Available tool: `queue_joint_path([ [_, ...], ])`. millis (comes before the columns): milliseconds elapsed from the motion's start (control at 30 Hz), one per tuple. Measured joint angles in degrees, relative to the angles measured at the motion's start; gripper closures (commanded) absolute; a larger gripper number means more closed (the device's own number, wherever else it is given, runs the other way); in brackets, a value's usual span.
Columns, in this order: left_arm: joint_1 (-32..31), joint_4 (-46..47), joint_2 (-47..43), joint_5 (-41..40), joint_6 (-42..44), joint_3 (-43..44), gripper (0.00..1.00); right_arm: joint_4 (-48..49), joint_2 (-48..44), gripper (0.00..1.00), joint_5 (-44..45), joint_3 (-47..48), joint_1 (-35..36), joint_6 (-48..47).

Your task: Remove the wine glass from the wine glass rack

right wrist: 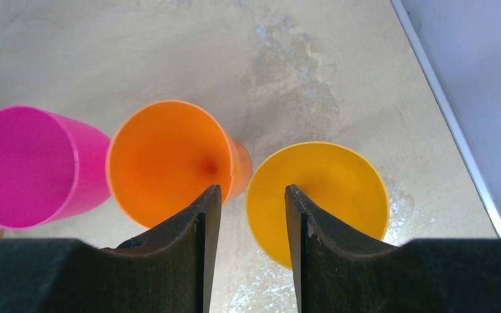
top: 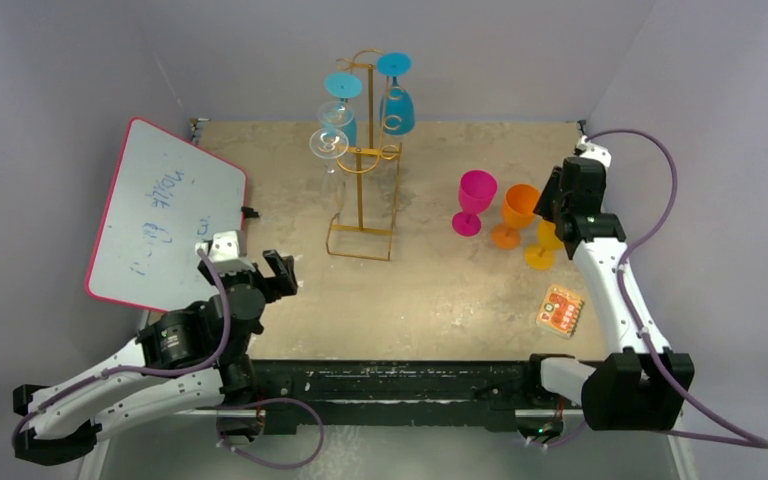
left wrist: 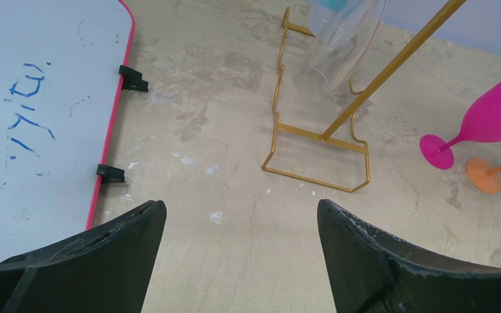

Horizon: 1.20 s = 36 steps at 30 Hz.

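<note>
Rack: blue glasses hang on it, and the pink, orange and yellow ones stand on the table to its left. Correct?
Not quite. The pink glass, orange glass and yellow glass stand on the table to the right of the rack, not its left, as the top view shows. Blue glasses do hang on the rack.

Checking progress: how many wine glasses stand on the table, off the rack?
3, in a row: pink glass leftmost, orange glass in the middle, yellow glass rightmost, partly hidden in the top view.
</note>
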Motion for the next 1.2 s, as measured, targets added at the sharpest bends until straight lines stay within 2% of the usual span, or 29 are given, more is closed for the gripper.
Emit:
queue_joint_path([
  [100,0.0,0.0,0.0,0.0,0.0,0.3,0.14,0.0,-1.4,0.52,-1.1,0.6,0.0,0.0],
  [233,0.0,0.0,-0.4,0.0,0.1,0.4,0.14,-0.5,-4.0,0.37,-5.7,1.3,0.0,0.0],
  [333,0.0,0.0,-1.1,-0.2,0.1,0.4,0.14,0.9,-6.9,0.34,-14.6,1.6,-0.1,0.1],
  [467,0.0,0.0,-1.9,-0.5,0.1,0.4,0.14,7.5,-8.5,0.32,-32.5,2.4,-0.2,2.0],
  [600,0.0,0.1,-2.0,-0.5,0.1,0.4,0.13,15.8,-5.9,0.32,-46.4,2.2,0.1,8.8],
  [700,0.0,0.1,-1.9,-0.4,0.1,0.4,0.12,21.2,-3.2,0.31,-52.1,1.7,1.1,13.4],
  [833,0.0,0.2,-1.0,-0.5,0.6,0.4,0.12,24.3,0.6,0.31,-52.9,2.1,5.7,16.9],
  [967,0.0,0.2,1.3,-0.5,1.2,0.4,0.11,23.6,5.2,0.32,-46.5,6.7,10.6,20.1],
  [1067,0.0,0.2,2.9,-0.5,1.7,0.4,0.11,24.9,9.1,0.37,-42.3,10.7,11.5,24.0],
  [1200,0.0,0.2,4.5,-0.8,1.8,0.4,0.10,28.2,14.8,0.29,-38.3,14.7,11.5,31.1],
])
